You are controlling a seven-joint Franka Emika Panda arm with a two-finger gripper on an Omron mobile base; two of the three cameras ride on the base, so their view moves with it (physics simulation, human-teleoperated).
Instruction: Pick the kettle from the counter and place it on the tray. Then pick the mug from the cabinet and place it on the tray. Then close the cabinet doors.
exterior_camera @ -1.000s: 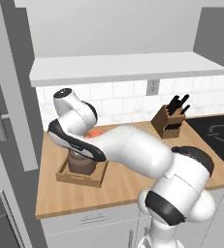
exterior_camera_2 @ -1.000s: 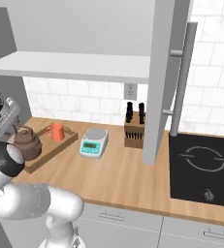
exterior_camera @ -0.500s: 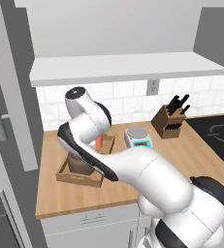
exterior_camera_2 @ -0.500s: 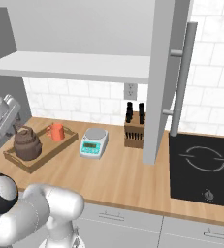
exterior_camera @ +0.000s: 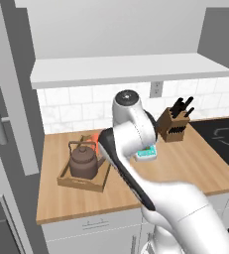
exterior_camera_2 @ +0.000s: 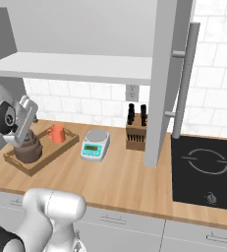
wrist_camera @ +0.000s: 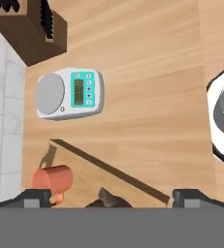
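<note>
The dark brown kettle (exterior_camera: 84,163) stands in the light wooden tray (exterior_camera: 66,181) on the counter (exterior_camera: 195,163). The orange-red mug (exterior_camera_2: 57,134) stands in the same tray (exterior_camera_2: 61,147), beyond the kettle (exterior_camera_2: 27,150). My gripper (wrist_camera: 116,197) hovers over the tray's rim (wrist_camera: 108,169), open, with its fingertips (wrist_camera: 36,196) far apart and nothing held. The mug (wrist_camera: 53,179) and the kettle's spout (wrist_camera: 108,198) lie just below it. Both cabinet doors (exterior_camera: 17,99) (exterior_camera_2: 171,78) stand open beside the grey shelf base (exterior_camera: 131,69).
A small white scale (exterior_camera_2: 95,144) sits right of the tray, with a knife block (exterior_camera_2: 136,130) past it. A black hob (exterior_camera_2: 208,167) fills the counter's right end. The right door's bar handle (exterior_camera_2: 184,83) hangs over the worktop.
The arm has swung to the right at about the same height; the hand was already above the tray. Kettle and mug stay put.
</note>
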